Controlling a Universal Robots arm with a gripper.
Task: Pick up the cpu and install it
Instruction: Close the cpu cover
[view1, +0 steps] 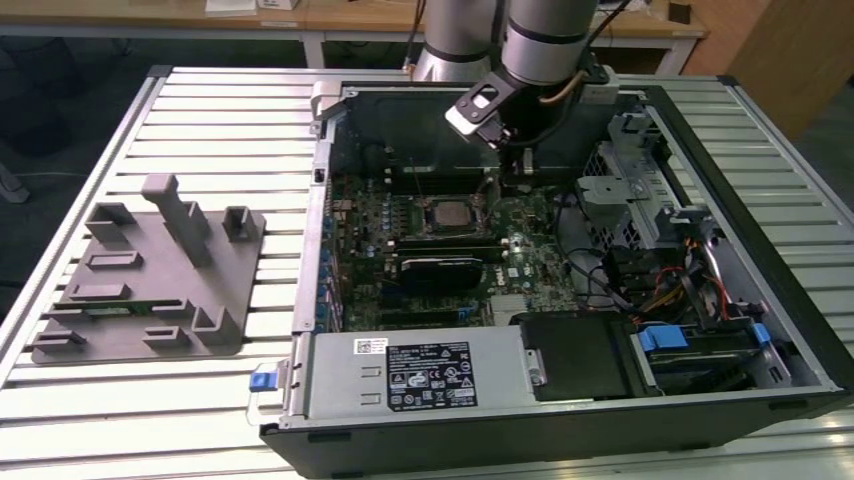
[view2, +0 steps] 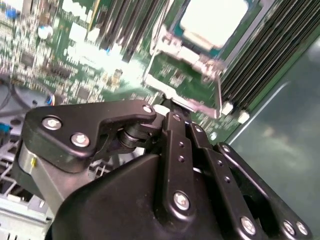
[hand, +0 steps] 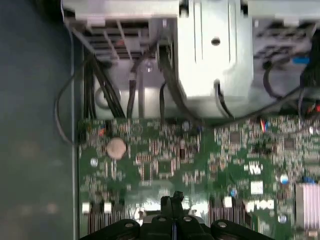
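The cpu (view2: 214, 19), a silvery square chip, lies inside the silver socket frame (view1: 447, 212) on the green motherboard (view1: 527, 262) of the open computer case. My gripper (view1: 519, 184) hangs low over the board, just to the exterior view's right of the socket. Its black fingers (view2: 170, 125) meet at the tips and I see nothing held between them. In the second wrist view the gripper (view2: 164, 106) has its tips close to the socket's metal lever (view2: 175, 99); contact cannot be judged. In the first wrist view the gripper (hand: 173, 199) points at the board.
A black heatsink block (view1: 447, 268) sits in front of the socket. Cables and a metal drive cage (view1: 641, 190) crowd the exterior view's right side of the case. The power supply (view1: 407, 372) fills the front. A grey fixture (view1: 147, 275) stands on the slatted table at the left.
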